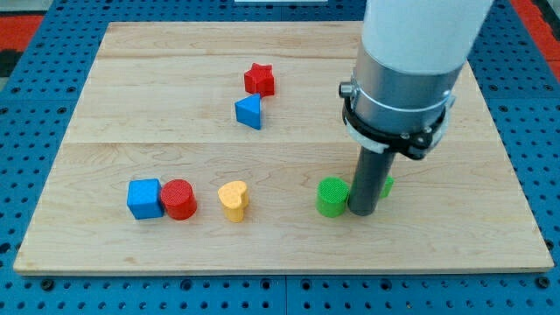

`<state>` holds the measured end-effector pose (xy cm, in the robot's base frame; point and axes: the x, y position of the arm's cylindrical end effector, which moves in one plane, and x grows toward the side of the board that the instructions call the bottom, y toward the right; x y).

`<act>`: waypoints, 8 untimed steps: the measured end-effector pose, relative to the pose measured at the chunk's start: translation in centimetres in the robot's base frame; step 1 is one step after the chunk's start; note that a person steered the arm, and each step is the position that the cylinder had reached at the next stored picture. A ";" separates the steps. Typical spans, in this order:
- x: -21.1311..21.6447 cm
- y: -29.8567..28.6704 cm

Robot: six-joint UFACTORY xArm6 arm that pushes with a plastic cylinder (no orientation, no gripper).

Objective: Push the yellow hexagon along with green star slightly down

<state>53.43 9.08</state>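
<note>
My tip point(362, 211) rests on the board at the lower right, just to the right of a green cylinder point(331, 196) and touching or almost touching it. A small piece of another green block point(387, 185) peeks out on the rod's right side; its shape is hidden by the rod. No yellow hexagon shows. The only yellow block in view is a heart-shaped one point(234, 200) at the lower middle, well to the left of my tip. The arm's wide white and grey body covers the board's upper right.
A red star point(259, 79) and a blue triangle point(249, 112) sit at the upper middle. A blue cube point(144, 198) and a red cylinder point(178, 199) stand side by side at the lower left. The wooden board's bottom edge point(280, 262) is close below my tip.
</note>
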 end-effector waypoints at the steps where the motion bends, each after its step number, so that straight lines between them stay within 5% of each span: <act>1: -1.3 -0.7; 4: 1.2 -3.5; 5: 1.2 4.1; 7: -6.1 12.5; 8: -8.8 8.5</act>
<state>44.60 17.56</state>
